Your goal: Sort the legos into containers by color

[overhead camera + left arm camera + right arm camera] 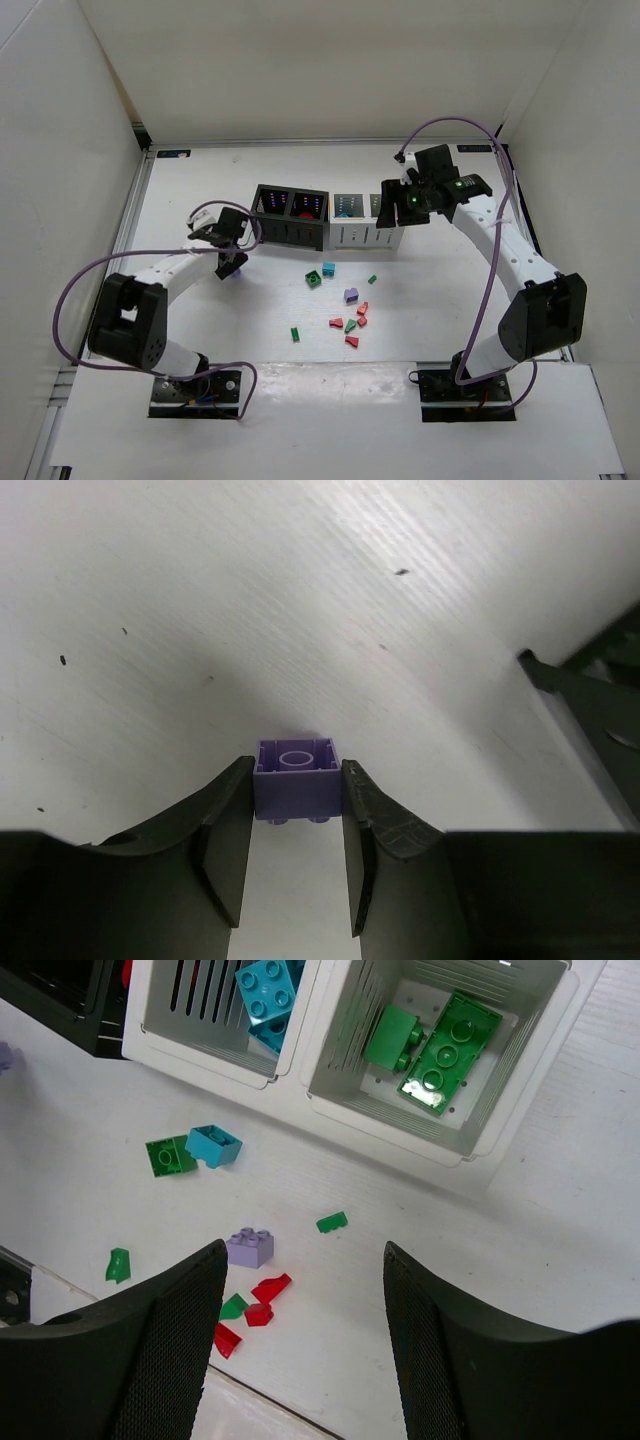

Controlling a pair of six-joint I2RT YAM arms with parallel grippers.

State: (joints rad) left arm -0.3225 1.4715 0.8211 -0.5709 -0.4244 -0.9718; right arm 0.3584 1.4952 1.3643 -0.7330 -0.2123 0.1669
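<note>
One purple brick (pixel 295 770) is clamped between the left gripper's (pixel 230 267) fingers, at eight o'clock from the containers (pixel 290 233). It looks light, rigid and slick, so its flat sides suit gripping. The right gripper (pixel 305 1252) gapes empty.

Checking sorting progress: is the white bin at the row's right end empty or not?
Not empty: a long green brick and a smaller green brick lie inside the white bin.

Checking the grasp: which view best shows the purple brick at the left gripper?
Left wrist: purple brick centred, fingers against both sides. Top external shows only a speck under the left gripper; right wrist, nothing certain.
</note>
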